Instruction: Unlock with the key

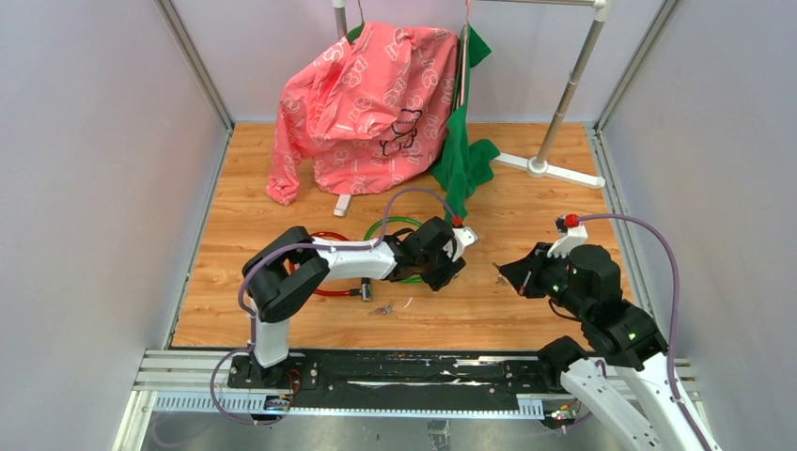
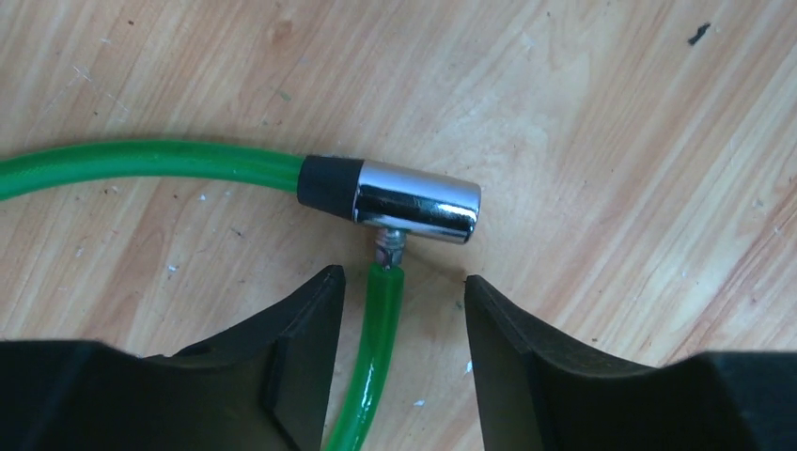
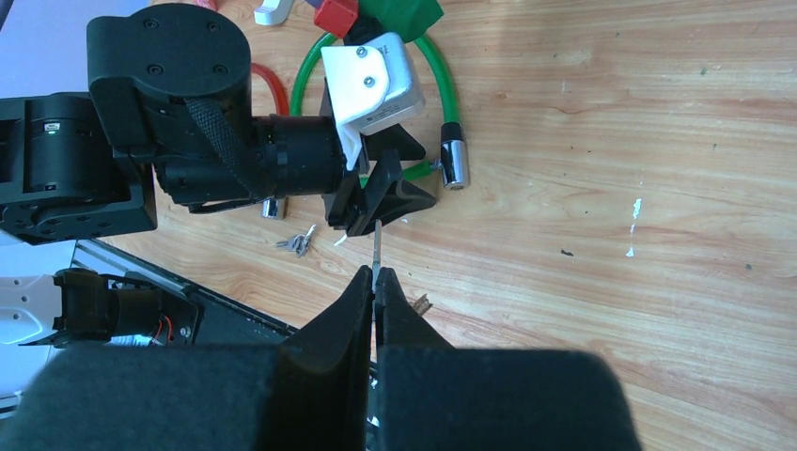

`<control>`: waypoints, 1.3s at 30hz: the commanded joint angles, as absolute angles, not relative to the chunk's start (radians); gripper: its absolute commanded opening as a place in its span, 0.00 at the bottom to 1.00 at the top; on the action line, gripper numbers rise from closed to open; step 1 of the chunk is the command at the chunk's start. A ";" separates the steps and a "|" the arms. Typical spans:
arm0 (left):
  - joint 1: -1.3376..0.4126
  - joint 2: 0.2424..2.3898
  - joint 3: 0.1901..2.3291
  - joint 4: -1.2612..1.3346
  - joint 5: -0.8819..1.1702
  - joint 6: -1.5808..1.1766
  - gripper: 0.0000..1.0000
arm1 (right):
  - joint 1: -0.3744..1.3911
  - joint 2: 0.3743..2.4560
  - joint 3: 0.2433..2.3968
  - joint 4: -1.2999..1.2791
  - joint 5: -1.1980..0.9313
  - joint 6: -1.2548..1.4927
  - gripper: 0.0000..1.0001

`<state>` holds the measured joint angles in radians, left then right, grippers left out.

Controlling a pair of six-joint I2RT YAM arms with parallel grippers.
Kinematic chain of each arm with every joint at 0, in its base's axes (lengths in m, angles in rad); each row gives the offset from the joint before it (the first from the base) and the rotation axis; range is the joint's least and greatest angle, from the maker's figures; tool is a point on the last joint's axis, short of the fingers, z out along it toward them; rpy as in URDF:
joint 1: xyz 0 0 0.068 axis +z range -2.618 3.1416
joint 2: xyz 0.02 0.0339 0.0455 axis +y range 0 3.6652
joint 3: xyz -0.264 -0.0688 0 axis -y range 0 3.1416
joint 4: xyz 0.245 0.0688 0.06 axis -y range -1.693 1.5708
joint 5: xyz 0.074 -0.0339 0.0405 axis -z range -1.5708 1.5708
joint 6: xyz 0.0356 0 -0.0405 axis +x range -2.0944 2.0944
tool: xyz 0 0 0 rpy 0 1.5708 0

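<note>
Right tool (image 3: 375, 280) pinches the key (image 3: 376, 246); left tool (image 2: 401, 278) stands part-open astride the green cable (image 2: 374, 362) by the lock barrel (image 2: 415, 199)

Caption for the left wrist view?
Left claw open, straddling the green cable just short of its chrome lock barrel.

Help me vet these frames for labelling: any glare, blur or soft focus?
Left wrist: bright glare bands on the chrome lock barrel, wood grain sharp, the near jaws slightly soft. Right wrist: the near jaws dark and blurred, the key thin but readable. Top external: even light, faint shadows, no blur.
</note>
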<state>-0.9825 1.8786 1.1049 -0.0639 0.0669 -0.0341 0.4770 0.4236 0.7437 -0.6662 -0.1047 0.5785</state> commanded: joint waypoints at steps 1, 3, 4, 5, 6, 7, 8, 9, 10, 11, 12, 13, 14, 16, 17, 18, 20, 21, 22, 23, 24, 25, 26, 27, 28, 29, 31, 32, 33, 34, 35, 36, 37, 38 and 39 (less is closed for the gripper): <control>-0.969 1.918 1.153 -0.088 0.032 -0.036 0.53 | 0.463 0.420 0.777 -0.689 -0.119 0.564 0.00; -0.968 1.931 1.163 -0.097 0.031 -0.039 0.48 | 0.463 0.419 0.780 -0.689 -0.120 0.564 0.00; -0.967 1.938 1.169 -0.102 0.029 -0.042 0.44 | 0.463 0.417 0.781 -0.689 -0.120 0.566 0.00; -0.968 1.943 1.172 -0.105 0.027 -0.048 0.40 | 0.462 0.416 0.781 -0.689 -0.120 0.565 0.00; -0.968 1.948 1.175 -0.105 0.031 -0.054 0.34 | 0.463 0.415 0.783 -0.690 -0.119 0.566 0.00; -0.968 1.953 1.175 -0.106 0.033 -0.062 0.30 | 0.462 0.414 0.782 -0.691 -0.120 0.566 0.00; -0.968 1.957 1.175 -0.106 0.034 -0.073 0.24 | 0.463 0.411 0.782 -0.692 -0.120 0.567 0.00; -0.969 1.961 1.174 -0.104 0.034 -0.089 0.19 | 0.463 0.409 0.781 -0.693 -0.118 0.567 0.00; -0.969 1.962 1.169 -0.096 0.037 -0.108 0.14 | 0.463 0.408 0.782 -0.695 -0.118 0.569 0.00; -0.969 1.962 1.159 -0.086 0.045 -0.128 0.11 | 0.463 0.405 0.782 -0.697 -0.117 0.570 0.00; -0.969 1.961 1.153 -0.080 0.048 -0.153 0.10 | 0.463 0.404 0.781 -0.699 -0.114 0.571 0.00; -0.970 1.957 1.147 -0.069 0.052 -0.180 0.10 | 0.463 0.401 0.780 -0.701 -0.112 0.573 0.00; -0.971 1.953 1.139 -0.056 0.056 -0.207 0.10 | 0.463 0.398 0.778 -0.703 -0.108 0.575 0.00; -0.972 1.945 1.123 -0.027 0.057 -0.268 0.10 | 0.463 0.394 0.773 -0.711 -0.096 0.582 0.00; -0.973 1.943 1.120 -0.018 0.059 -0.295 0.10 | 0.463 0.392 0.771 -0.715 -0.092 0.588 0.00; -0.972 1.942 1.118 -0.012 0.060 -0.317 0.10 | 0.463 0.391 0.767 -0.716 -0.090 0.593 0.00; -0.972 1.947 1.117 -0.005 0.058 -0.336 0.15 | 0.462 0.388 0.758 -0.721 -0.089 0.611 0.00; -0.972 1.949 1.117 -0.005 0.056 -0.332 0.19 | 0.463 0.386 0.754 -0.722 -0.088 0.618 0.00; -0.972 1.952 1.118 -0.005 0.053 -0.324 0.23 | 0.463 0.383 0.751 -0.724 -0.088 0.623 0.00; -0.972 1.953 1.118 -0.005 0.053 -0.314 0.29 | 0.463 0.381 0.747 -0.726 -0.088 0.628 0.00; -0.972 1.955 1.119 -0.005 0.056 -0.301 0.34 | 0.462 0.378 0.745 -0.728 -0.088 0.632 0.00; -0.972 1.957 1.120 -0.005 0.059 -0.289 0.39 | 0.463 0.375 0.743 -0.731 -0.087 0.636 0.00; -0.972 1.958 1.121 -0.005 0.058 -0.279 0.42 | 0.463 0.373 0.741 -0.734 -0.086 0.637 0.00; -0.973 1.960 1.122 -0.005 0.059 -0.268 0.43 | 0.463 0.371 0.741 -0.737 -0.084 0.639 0.00; -0.972 1.962 1.124 -0.005 0.058 -0.260 0.44 | 0.463 0.369 0.741 -0.739 -0.081 0.640 0.00; -0.972 1.966 1.126 -0.005 0.056 -0.255 0.44 | 0.463 0.368 0.739 -0.741 -0.081 0.641 0.00; -0.975 1.977 1.132 -0.007 0.051 -0.244 0.43 | 0.463 0.367 0.741 -0.742 -0.080 0.644 0.00; -0.977 1.982 1.133 -0.011 0.042 -0.239 0.42 | 0.463 0.366 0.742 -0.744 -0.079 0.646 0.00; -0.984 1.989 1.137 -0.021 0.020 -0.231 0.40 | 0.463 0.367 0.745 -0.745 -0.078 0.647 0.00; -0.992 1.996 1.140 -0.028 0.006 -0.223 0.39 | 0.462 0.367 0.747 -0.747 -0.077 0.646 0.00; -1.002 2.000 1.140 -0.034 0.003 -0.218 0.38 | 0.463 0.366 0.748 -0.748 -0.077 0.647 0.00; -1.016 2.003 1.144 -0.039 -0.038 -0.213 0.37 | 0.463 0.367 0.748 -0.749 -0.075 0.647 0.00; -1.025 2.008 1.146 -0.043 -0.055 -0.209 0.36 | 0.463 0.366 0.748 -0.752 -0.074 0.649 0.00; -1.035 2.013 1.151 -0.050 -0.077 -0.206 0.34 | 0.463 0.364 0.747 -0.752 -0.073 0.650 0.00; -1.041 2.018 1.157 -0.055 -0.096 -0.203 0.30 | 0.463 0.363 0.747 -0.753 -0.072 0.652 0.00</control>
